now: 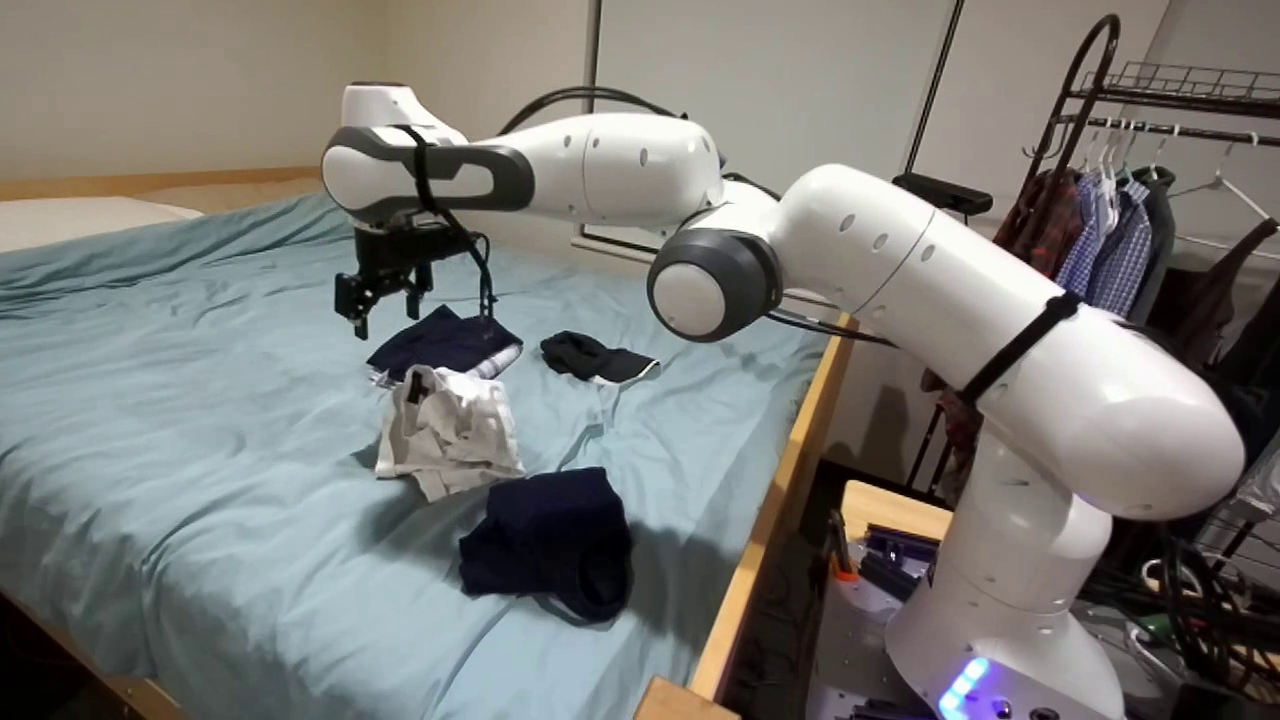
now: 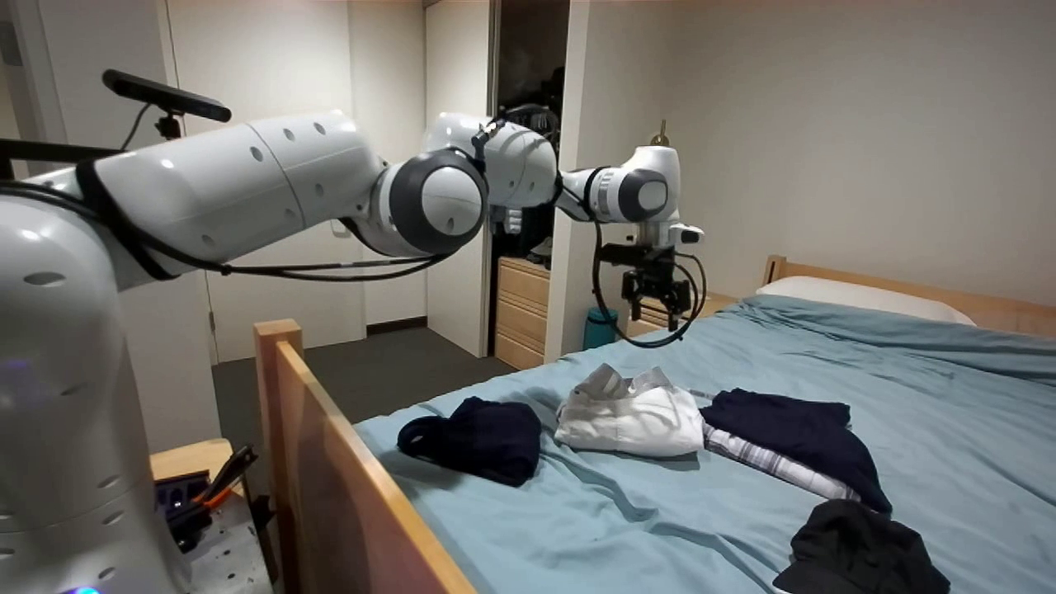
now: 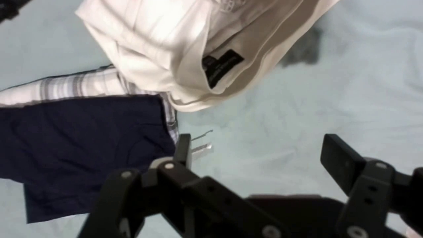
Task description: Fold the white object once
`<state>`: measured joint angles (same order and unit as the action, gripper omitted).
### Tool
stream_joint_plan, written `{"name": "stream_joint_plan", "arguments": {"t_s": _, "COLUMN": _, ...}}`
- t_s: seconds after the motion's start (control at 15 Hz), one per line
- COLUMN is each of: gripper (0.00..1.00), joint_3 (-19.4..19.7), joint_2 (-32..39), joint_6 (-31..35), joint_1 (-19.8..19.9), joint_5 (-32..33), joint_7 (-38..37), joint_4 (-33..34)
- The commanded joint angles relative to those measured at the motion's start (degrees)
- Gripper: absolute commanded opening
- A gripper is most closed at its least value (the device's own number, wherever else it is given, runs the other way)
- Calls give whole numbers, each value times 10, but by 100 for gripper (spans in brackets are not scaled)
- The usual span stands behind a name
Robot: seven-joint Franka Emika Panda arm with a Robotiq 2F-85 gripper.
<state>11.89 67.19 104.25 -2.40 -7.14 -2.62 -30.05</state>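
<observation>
The white object (image 1: 450, 430) is a rumpled white and cream cloth garment lying on the bed. It also shows in an exterior view (image 2: 635, 425), with part of its edge standing up. In the wrist view the garment (image 3: 155, 43) fills the top middle, with an open waistband and a black label showing; its upper part is cut off. My gripper (image 1: 388, 315) hangs above the bed, higher than the clothes and apart from them. It also shows in an exterior view (image 2: 656, 318). In the wrist view its fingers (image 3: 257, 148) are wide apart with only blue sheet between them.
A navy garment on plaid cloth (image 2: 788, 429) lies beside the white garment, nearly touching it. Another navy garment (image 1: 545, 540) lies on its other side. A small black cloth item (image 1: 595, 358) lies apart. A wooden bed rail (image 1: 770, 510) stands between bed and robot base.
</observation>
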Motion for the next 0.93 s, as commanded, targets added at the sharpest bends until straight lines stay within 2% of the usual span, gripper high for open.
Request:
{"name": "stream_joint_plan", "arguments": {"t_s": 0.0, "gripper": 100, "joint_3": 29, "joint_2": -32, "joint_6": -54, "joint_1": 12, "joint_5": 15, "joint_7": -7, "joint_4": -24}}
{"name": "stream_joint_plan", "arguments": {"t_s": 0.27, "gripper": 100, "joint_3": 48, "joint_2": -43, "joint_6": -82, "joint_1": 49, "joint_5": -6, "joint_7": -15, "joint_4": -43}}
{"name": "stream_joint_plan", "arguments": {"t_s": 0.53, "gripper": 100, "joint_3": 46, "joint_2": -45, "joint_6": -65, "joint_1": 92, "joint_5": -29, "joint_7": -46, "joint_4": -68}}
{"name": "stream_joint_plan", "arguments": {"t_s": 0.6, "gripper": 100, "joint_3": 51, "joint_2": -19, "joint_6": -68, "joint_1": 81, "joint_5": -12, "joint_7": -27, "joint_4": -26}}
{"name": "stream_joint_plan", "arguments": {"t_s": 0.87, "gripper": 100, "joint_3": 51, "joint_2": -20, "joint_6": -68, "joint_1": 98, "joint_5": -20, "joint_7": -34, "joint_4": -36}}
